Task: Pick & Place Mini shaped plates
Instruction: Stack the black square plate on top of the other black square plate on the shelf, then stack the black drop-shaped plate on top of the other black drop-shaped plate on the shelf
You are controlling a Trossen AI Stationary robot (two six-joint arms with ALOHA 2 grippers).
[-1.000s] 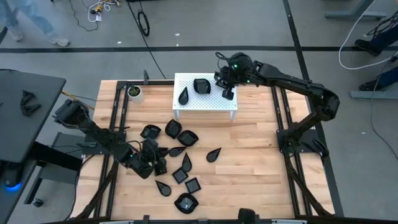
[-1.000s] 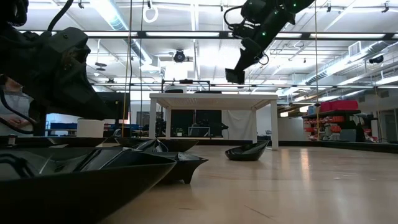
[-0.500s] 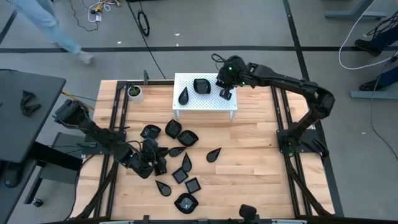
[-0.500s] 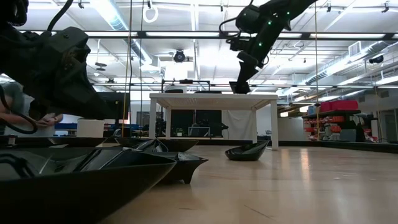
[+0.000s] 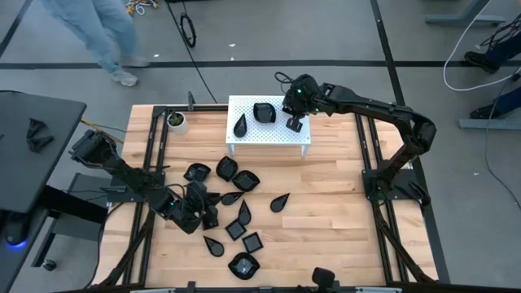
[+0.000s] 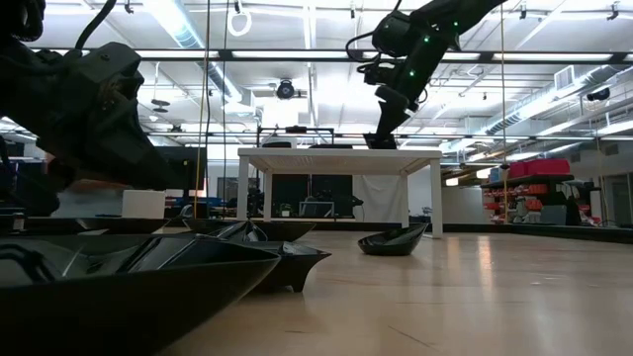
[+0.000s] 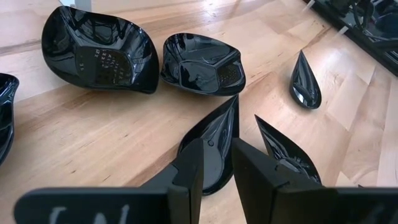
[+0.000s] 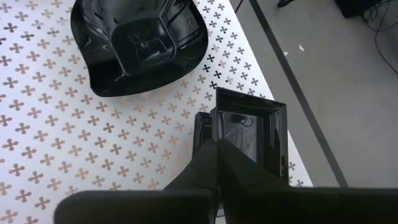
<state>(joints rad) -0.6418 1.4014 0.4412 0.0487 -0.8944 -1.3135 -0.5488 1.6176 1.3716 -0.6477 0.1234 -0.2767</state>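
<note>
Right gripper [image 5: 295, 124] down on the white perforated stand [image 5: 269, 139] near the tabletop's [image 5: 326, 203] far edge, fingers [image 8: 205, 158] pinching a square plate [image 8: 252, 134] by its rim. Beside it on the stand, a lobed plate [image 5: 264, 111] and a teardrop plate [image 5: 241, 124]. Left gripper [image 5: 213, 216] low over the scattered plates [image 5: 236, 175] toward the near left part, fingers [image 7: 189, 174] slightly spread beside a leaf plate [image 7: 214, 137].

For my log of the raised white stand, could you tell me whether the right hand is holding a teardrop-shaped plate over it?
No: the right hand is clamped on the rim of a square plate at the edge of the white stand.
</note>
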